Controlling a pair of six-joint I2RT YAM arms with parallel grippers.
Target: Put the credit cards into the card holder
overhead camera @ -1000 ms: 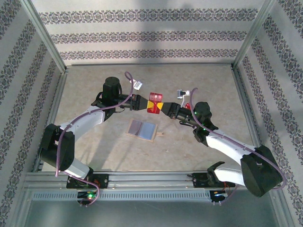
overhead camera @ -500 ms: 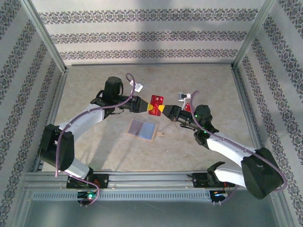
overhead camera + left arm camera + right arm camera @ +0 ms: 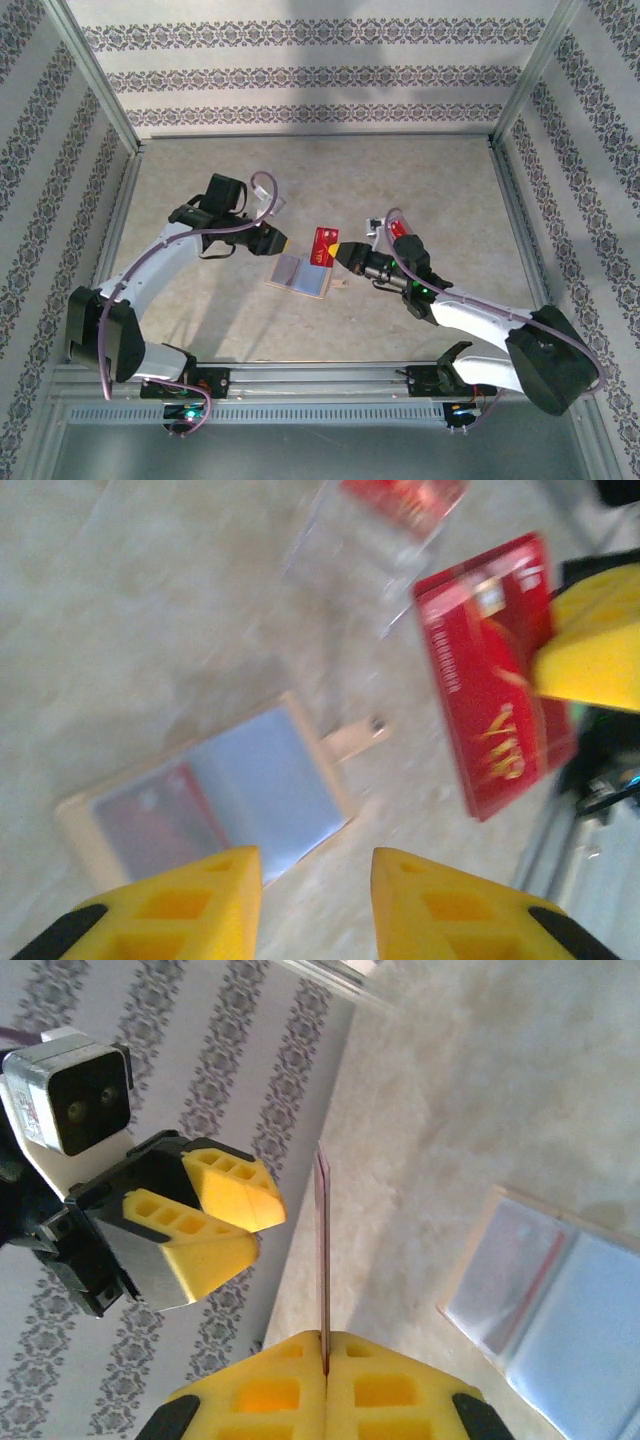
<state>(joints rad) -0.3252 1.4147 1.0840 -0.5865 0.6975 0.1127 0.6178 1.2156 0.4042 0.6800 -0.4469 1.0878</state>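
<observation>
Right gripper (image 3: 347,255) pinches a red card (image 3: 322,245) near the far right corner of the open wallet (image 3: 300,275); left gripper (image 3: 281,243), fingers spread, hangs just left

1. The left arm (image 3: 150,268) rose from its base at the near left, elbow out to the left, forearm reaching in toward mid-table.
2. The left gripper (image 3: 279,243) pointed right. Its yellow fingers (image 3: 190,900) stood apart with nothing between them.
3. The right arm (image 3: 480,318) ran low from the near-right base, reaching left.
4. The right gripper (image 3: 346,253) pointed left, facing the left gripper, near it but apart.
5. The right jaws were pressed together on one edge of a credit card (image 3: 323,246).
</observation>
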